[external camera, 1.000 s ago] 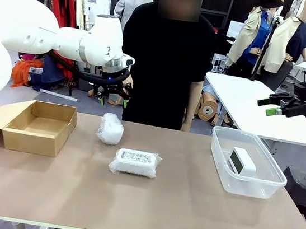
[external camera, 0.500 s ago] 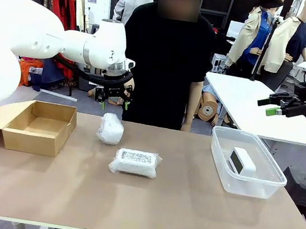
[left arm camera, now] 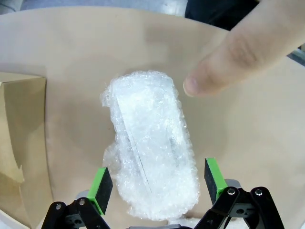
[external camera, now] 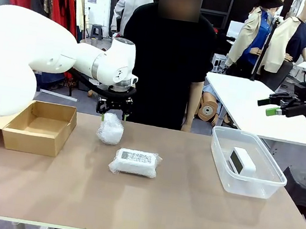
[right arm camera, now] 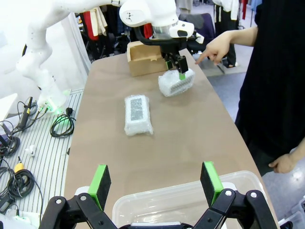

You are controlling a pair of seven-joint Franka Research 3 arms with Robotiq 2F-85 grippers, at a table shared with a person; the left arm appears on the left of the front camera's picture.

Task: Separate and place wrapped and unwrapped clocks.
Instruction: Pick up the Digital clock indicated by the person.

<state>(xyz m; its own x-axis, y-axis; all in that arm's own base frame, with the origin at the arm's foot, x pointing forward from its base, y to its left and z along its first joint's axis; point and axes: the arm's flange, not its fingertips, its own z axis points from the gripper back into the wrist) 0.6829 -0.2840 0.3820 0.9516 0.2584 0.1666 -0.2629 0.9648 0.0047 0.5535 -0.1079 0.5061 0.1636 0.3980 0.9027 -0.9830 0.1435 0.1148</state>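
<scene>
Beneath the wide-open left tool (left arm camera: pixel 157 181), a rounded white clock (left arm camera: pixel 147 143); crinkly bubble wrap all round.

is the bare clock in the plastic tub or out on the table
In: the bare clock lies inside the clear tub, within its walls.

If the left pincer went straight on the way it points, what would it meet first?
The rounded wrapped clock, on the table straight ahead of the left pincer, whose jaws stand open. How close is unclear.
</scene>
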